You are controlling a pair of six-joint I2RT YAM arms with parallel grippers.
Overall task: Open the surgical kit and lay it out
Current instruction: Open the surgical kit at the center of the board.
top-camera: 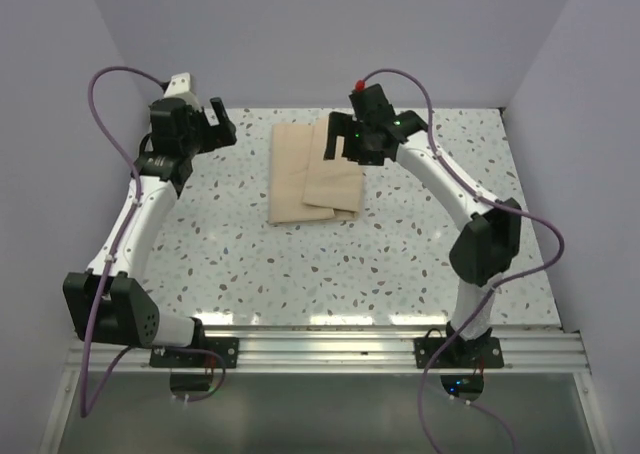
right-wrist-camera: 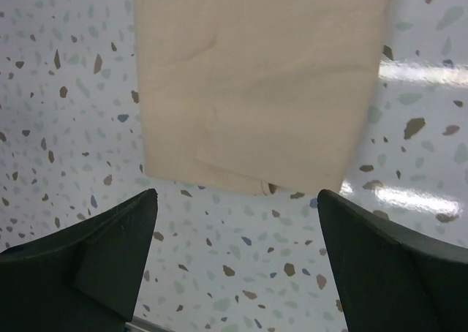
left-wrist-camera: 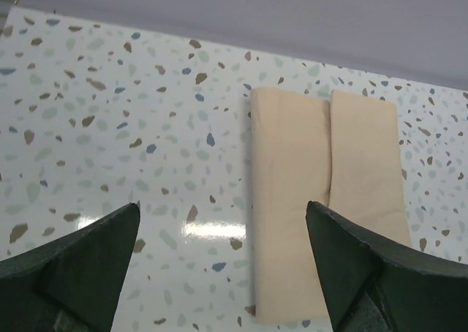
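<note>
The surgical kit (top-camera: 313, 174) is a folded tan-beige cloth bundle lying flat on the speckled table, at the back centre. One flap overlaps its right half. My left gripper (top-camera: 224, 128) hovers open to the bundle's left; in the left wrist view its fingers (left-wrist-camera: 222, 208) frame the bundle's (left-wrist-camera: 322, 193) near left edge from above. My right gripper (top-camera: 338, 146) hangs open over the bundle's far right part; its wrist view (right-wrist-camera: 238, 193) has the bundle (right-wrist-camera: 263, 76) ahead of the fingertips and bare table between them. Nothing is held.
Pale walls (top-camera: 330, 34) close the table at the back and both sides. An aluminium rail (top-camera: 330, 349) with both arm bases runs along the near edge. Purple cables loop off each arm.
</note>
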